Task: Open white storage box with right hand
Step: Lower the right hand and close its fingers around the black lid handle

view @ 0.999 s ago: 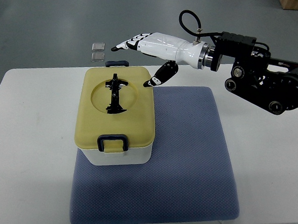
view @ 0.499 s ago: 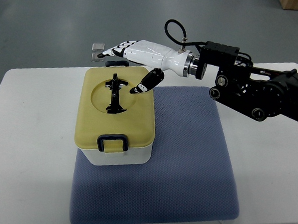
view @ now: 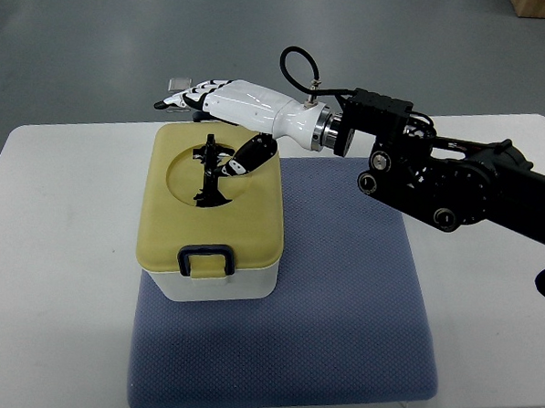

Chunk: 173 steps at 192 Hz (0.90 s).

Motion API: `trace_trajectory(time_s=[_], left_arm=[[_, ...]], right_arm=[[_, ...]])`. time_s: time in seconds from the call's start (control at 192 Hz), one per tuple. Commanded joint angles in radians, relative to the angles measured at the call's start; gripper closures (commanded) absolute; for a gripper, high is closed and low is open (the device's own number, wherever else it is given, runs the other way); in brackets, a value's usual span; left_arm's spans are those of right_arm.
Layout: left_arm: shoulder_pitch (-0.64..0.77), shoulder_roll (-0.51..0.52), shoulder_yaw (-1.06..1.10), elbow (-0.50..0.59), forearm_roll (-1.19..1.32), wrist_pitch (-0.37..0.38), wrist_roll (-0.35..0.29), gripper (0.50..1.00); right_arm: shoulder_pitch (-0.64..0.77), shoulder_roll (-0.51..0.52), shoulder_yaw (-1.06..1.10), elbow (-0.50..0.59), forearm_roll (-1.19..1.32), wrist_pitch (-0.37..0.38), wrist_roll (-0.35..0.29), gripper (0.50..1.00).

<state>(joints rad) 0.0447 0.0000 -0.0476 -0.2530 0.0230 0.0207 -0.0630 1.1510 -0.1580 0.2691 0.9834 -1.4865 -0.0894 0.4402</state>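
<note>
A white storage box [view: 218, 286] with a yellow lid [view: 253, 221] stands on a blue-grey mat [view: 340, 308]. The lid has a round recess with a black folding handle [view: 208, 171] and a black latch [view: 206, 258] at its near edge. My right hand [view: 223, 128] reaches in from the right over the far edge of the lid. Its fingers [view: 182, 99] are stretched out past the box's far side, and its thumb [view: 246, 158] points down over the recess next to the handle. It holds nothing. The left arm is out of view.
The mat lies on a white table [view: 60, 248]. Two small clear squares [view: 176, 83] lie on the floor beyond the table's far edge, partly hidden by the hand. The black forearm [view: 448, 177] spans the table's right side.
My right hand has moved left, from beyond the lid's far right corner to over the lid. The thumb now hangs over the recess by the handle.
</note>
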Motion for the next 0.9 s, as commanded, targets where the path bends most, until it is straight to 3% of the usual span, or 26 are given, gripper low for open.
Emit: trace_trajectory(time_s=[0.0,0.135,0.286,0.322,0.406,0.531,0.895], left_arm=[[0.0,0.0,-0.001,0.001,0.0,0.001,0.0,0.5],[0.0,0.0,-0.001,0.003,0.0,0.001,0.0,0.5],[0.001,0.0,-0.001,0.003,0.0,0.001,0.0,0.5],[0.0,0.0,-0.001,0.003,0.0,0.001,0.0,0.5],[0.001,0.0,-0.001,0.003,0.0,0.001,-0.001,0.5],[0.001,0.0,-0.001,0.003,0.0,0.001,0.0,0.5],[0.001,0.0,-0.001,0.003,0.0,0.001,0.0,0.5]], right_arm=[[-0.004,0.003,0.002,-0.002,0.002,-0.006,0.0,0.628],[-0.005,0.009,0.009,-0.002,0.008,-0.007,-0.001,0.679],[-0.01,0.023,0.01,-0.008,0.008,-0.019,0.0,0.795],[-0.011,0.026,0.01,-0.009,0.008,-0.019,-0.001,0.848],[-0.013,0.026,0.01,-0.009,0.008,-0.021,-0.001,0.918],[-0.011,0.026,0.01,-0.009,0.008,-0.021,0.0,1.0],[0.021,0.003,0.015,0.001,0.017,-0.03,0.0,1.0]])
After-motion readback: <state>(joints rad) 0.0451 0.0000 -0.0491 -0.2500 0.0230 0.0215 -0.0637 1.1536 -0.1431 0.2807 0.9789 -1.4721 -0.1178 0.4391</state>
